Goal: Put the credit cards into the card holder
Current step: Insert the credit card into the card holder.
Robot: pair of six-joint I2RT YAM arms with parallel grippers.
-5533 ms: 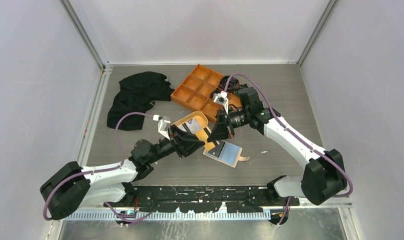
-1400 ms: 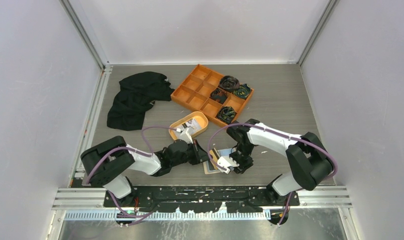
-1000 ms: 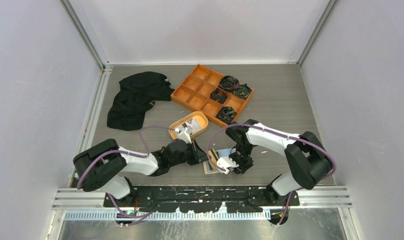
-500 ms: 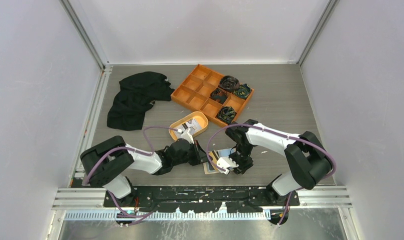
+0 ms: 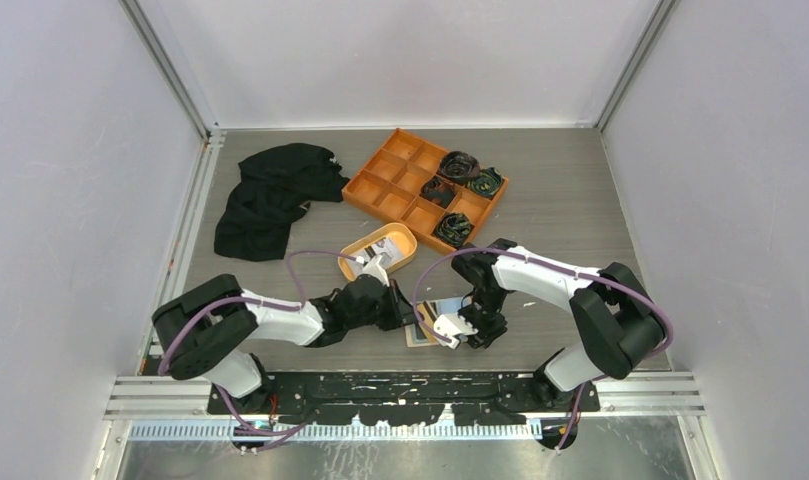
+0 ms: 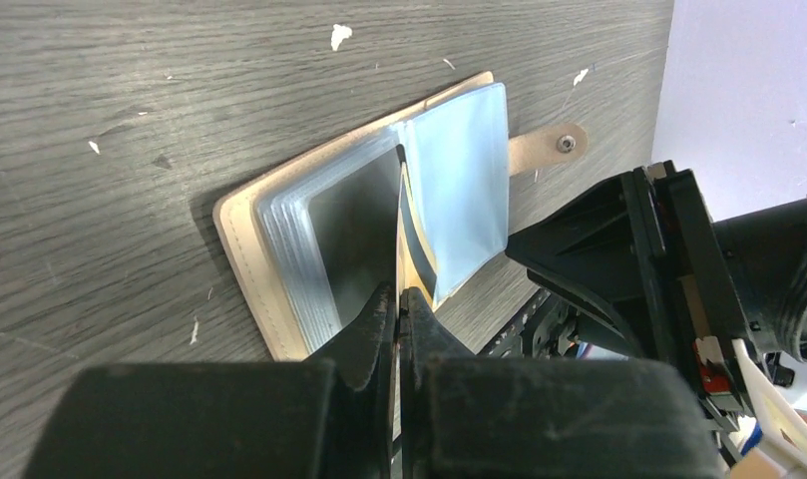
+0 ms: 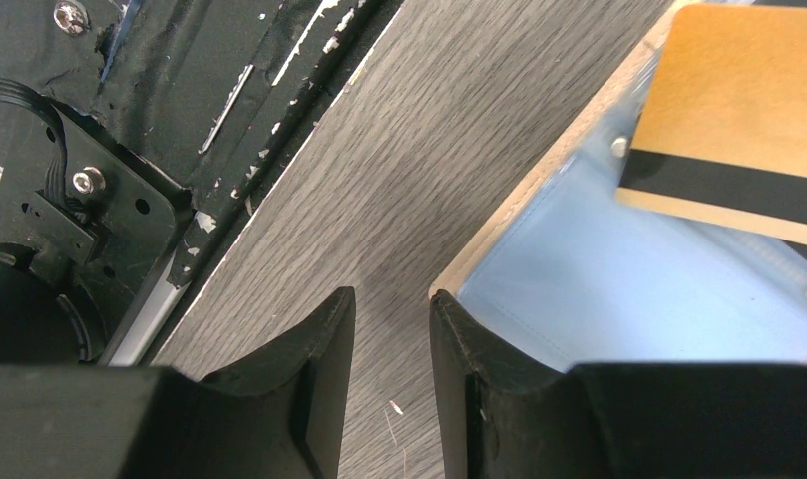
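The beige card holder [image 6: 241, 222] lies open on the table near the front edge, its clear sleeves fanned; its sleeves show light blue [image 5: 438, 306] from above. My left gripper [image 6: 399, 294] is shut on a gold credit card [image 6: 417, 239] with a black stripe. The card stands edge-on between two sleeves and shows flat in the right wrist view [image 7: 748, 110]. My right gripper [image 7: 391, 299] is open, one finger [image 7: 459, 339] resting on the holder's corner, the table showing in the gap. From above, the left gripper [image 5: 408, 312] and the right gripper [image 5: 460, 336] flank the holder.
An oval orange dish [image 5: 408, 240] just behind the holder carries a white card [image 5: 383, 246]. Farther back stands an orange divided tray [image 5: 395, 170] with dark bundles in its right cells. A black cloth [image 5: 275, 190] lies at the back left. The black base rail [image 7: 130, 90] runs close by.
Some seconds ago both grippers were up by the oval dish; they now sit low at the holder. Over the last second only the left arm's elbow has shifted slightly.
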